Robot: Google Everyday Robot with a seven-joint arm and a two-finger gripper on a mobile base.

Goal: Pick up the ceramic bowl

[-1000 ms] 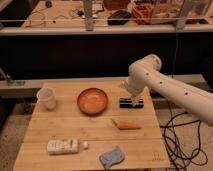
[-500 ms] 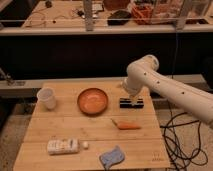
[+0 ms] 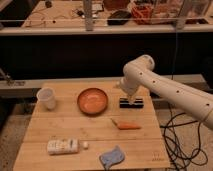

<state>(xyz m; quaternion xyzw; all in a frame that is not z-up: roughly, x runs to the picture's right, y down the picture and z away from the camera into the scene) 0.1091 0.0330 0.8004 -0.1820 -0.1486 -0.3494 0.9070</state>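
**Inspector:** Camera view. Where is the bowl?

**Assessor:** The bowl [image 3: 93, 100] stands upright on the counter [image 3: 35, 135], in the far half and close to the middle. Nothing is touching it.

**Inspector:** And the pincer?

**Assessor:** The pincer [image 3: 131, 103] is just to the right of the bowl, apart from it and well above the counter. It is spread wide and pinches nothing. It does not touch the wood. The white arm [image 3: 165, 90] reaches in from the right.

**Inspector:** Other items?

**Assessor:** A white cup [image 3: 46, 98] stands left of the bowl, well apart from it. A carrot [image 3: 127, 125] lies nearer the camera, below the pincer. A white packet [image 3: 63, 146] and a blue cloth [image 3: 112, 156] lie along the near edge. Dark cables [image 3: 175, 145] lie on the floor to the right.
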